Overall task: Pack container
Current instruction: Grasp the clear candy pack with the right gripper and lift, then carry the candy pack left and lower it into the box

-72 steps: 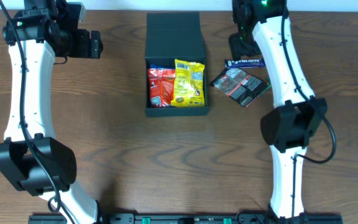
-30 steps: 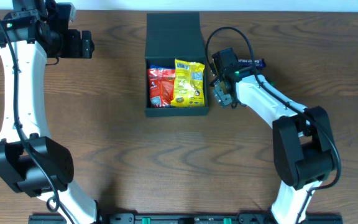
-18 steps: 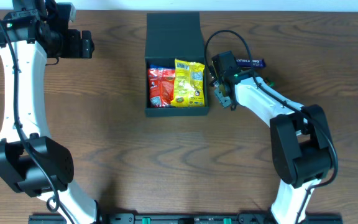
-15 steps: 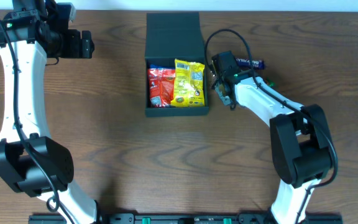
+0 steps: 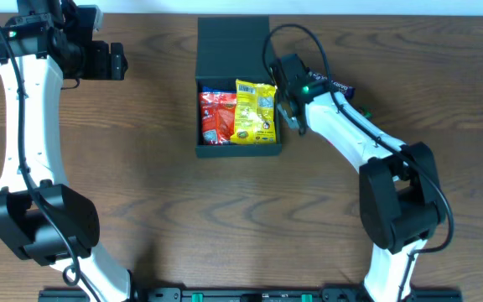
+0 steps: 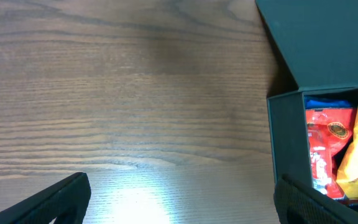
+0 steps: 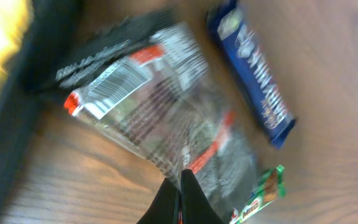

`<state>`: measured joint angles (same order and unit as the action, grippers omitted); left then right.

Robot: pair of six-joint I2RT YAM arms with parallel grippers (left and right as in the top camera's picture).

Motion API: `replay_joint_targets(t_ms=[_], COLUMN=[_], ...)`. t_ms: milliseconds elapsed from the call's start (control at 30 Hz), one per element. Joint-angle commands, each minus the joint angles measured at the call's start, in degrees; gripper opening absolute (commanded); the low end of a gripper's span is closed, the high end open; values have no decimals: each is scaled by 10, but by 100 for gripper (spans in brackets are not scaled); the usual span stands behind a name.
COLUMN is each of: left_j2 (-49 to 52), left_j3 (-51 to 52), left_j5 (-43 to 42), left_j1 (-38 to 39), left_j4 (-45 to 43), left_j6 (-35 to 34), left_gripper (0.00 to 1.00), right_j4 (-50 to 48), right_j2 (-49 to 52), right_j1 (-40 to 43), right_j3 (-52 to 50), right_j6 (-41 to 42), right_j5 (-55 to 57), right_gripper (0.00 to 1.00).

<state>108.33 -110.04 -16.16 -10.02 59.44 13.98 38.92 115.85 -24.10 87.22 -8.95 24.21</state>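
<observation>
Overhead, the container sits on the desk with its lid folded back on the far side, and a red packet and a yellow packet lie side by side in it. The right gripper is just beside the container's right wall and hides whatever is under it. A blue bar shows a little further out on that side, partly behind the arm. The left gripper hangs well off to the container's left, over bare wood. From the left wrist, that gripper's two dark fingers stand far apart with nothing between them. The container is at the right edge of this view, with the red and yellow packets in it and a strip of blue behind them. From the right wrist, the fingers are pressed together on the near edge of a black-and-clear packet with red markings, which lies close beside the container's dark wall. The blue bar is beyond it, and a small green-edged wrapper is near the gripper. The view is blurred, so I cannot tell whether the packet is lifted. The packing looks partly done: at least two snacks are in, one is gripped beside the container, the bar and the green wrapper remain outside, and the lid has yet to be closed.
</observation>
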Motion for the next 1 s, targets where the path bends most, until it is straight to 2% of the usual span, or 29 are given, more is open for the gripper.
replay_joint_targets(t_ms=[0,233,500,833,967], left_j2=[3,3,3,3,3], left_j3=[1,1,1,1,1], left_j5=[0,0,0,0,0], left_j1=[0,0,-1,-1,-1], left_j4=[3,3,2,1,1], left_j6=[8,8,9,8,8], left_gripper=[95,96,95,95,96], right_j4=[24,83,120,174,207], right_j2=[-33,-61,-61,-60,-52], right_j1=[-4,1,3,34,33], right_j3=[64,171,187,187,187], right_j6=[25,58,42,-81,-94], right_j5=[-33,-211,-480,-681,-663], right_gripper=[1,1,1,1,1])
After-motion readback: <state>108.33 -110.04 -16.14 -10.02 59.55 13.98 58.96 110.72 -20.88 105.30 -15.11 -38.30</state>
